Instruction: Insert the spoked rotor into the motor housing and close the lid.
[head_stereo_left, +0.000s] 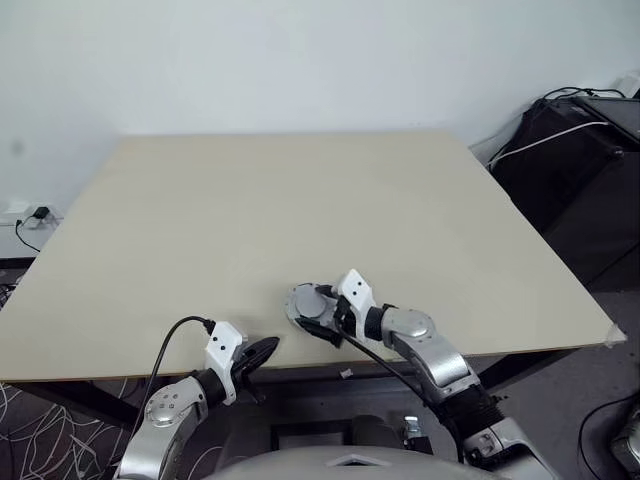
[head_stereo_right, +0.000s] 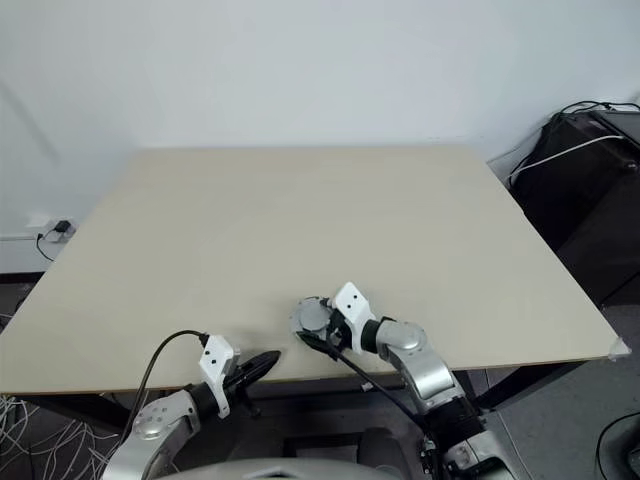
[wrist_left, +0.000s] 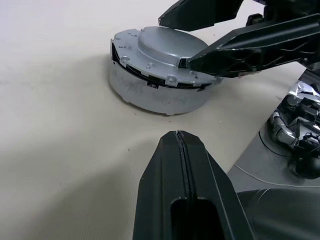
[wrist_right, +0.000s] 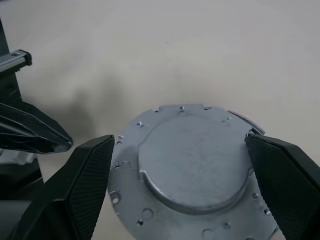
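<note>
The round silver motor housing stands on the table near its front edge, with the domed lid lying on top. In the left wrist view the lid sits slightly askew, with a dark gap over the housing wall. The spoked rotor is hidden. My right gripper is open, one finger on each side of the lid and apart from it. My left gripper is shut and empty at the table's front edge, to the left of the housing and pointing toward it.
The beige table stretches back to a white wall. Black equipment with cables stands off its right side. A wall socket with a plug is at the far left.
</note>
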